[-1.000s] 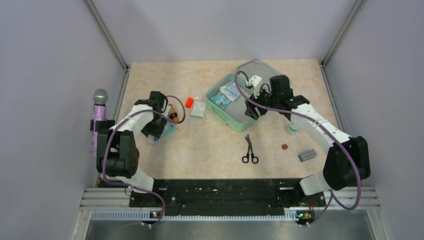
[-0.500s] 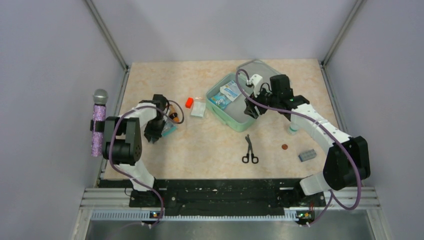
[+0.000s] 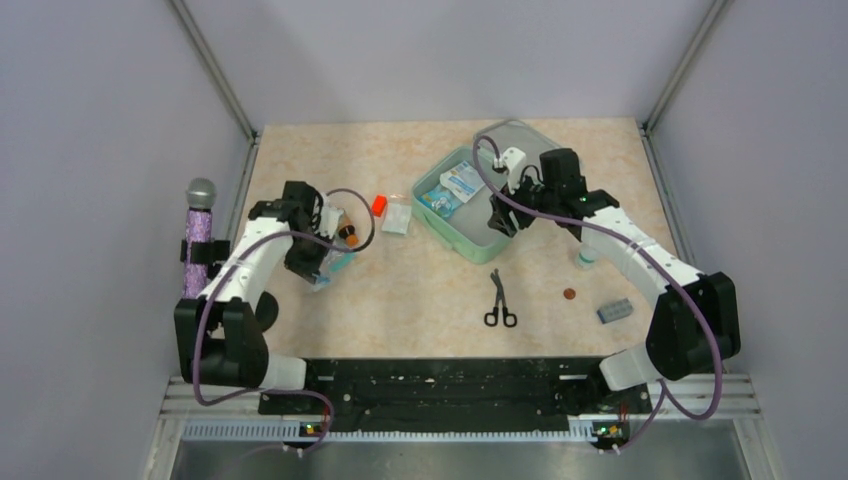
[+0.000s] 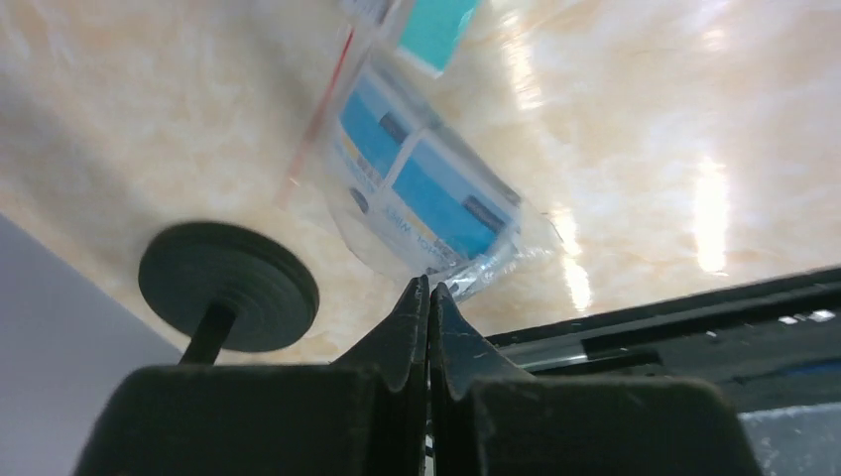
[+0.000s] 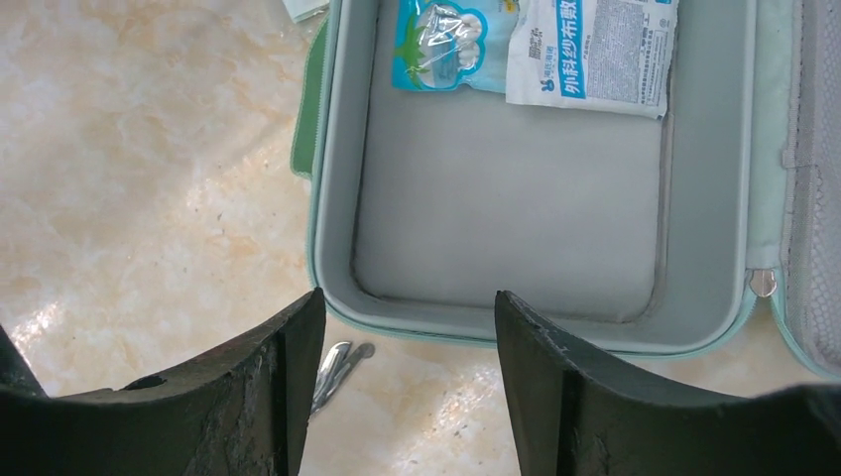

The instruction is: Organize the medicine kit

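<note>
Beige marbled tabletop (image 3: 420,290) between plain grey walls (image 3: 100,150). Upper middle of the overhead view: pale green medicine kit (image 3: 455,225), open, with its lid (image 3: 520,135) tipped back toward the upper right. Inside the tray, along the top of the right wrist view, a teal packet (image 5: 441,45) touching a white printed packet (image 5: 590,50).

Directly over the kit's lower right part: right gripper (image 3: 500,218), jaws spread wide with nothing between them. In the wrist view, dark fingers (image 5: 268,377) framing the tray's nearest wall at the bottom of the frame, kit straight below and reaching up the picture. Just under that corner, apart from the kit: black-handled scissors (image 3: 500,300), closed, tips pointing up toward the tray.

Far left of the overhead view, well apart from the kit: left gripper (image 3: 318,265), fingers pressed tight together. In the left wrist view, closed tips right at the edge of a clear bag (image 4: 426,198) holding blue packets. Cannot tell whether any plastic is pinched. Lower left of that frame: a black disc (image 4: 228,286) on the end of a short rod.

Between left gripper and kit: a small orange piece (image 3: 379,204) beside a white pouch (image 3: 397,218). Right of the scissors: a coin (image 3: 569,293) and a grey brick (image 3: 615,311). At the left table edge: an upright microphone (image 3: 198,240).
</note>
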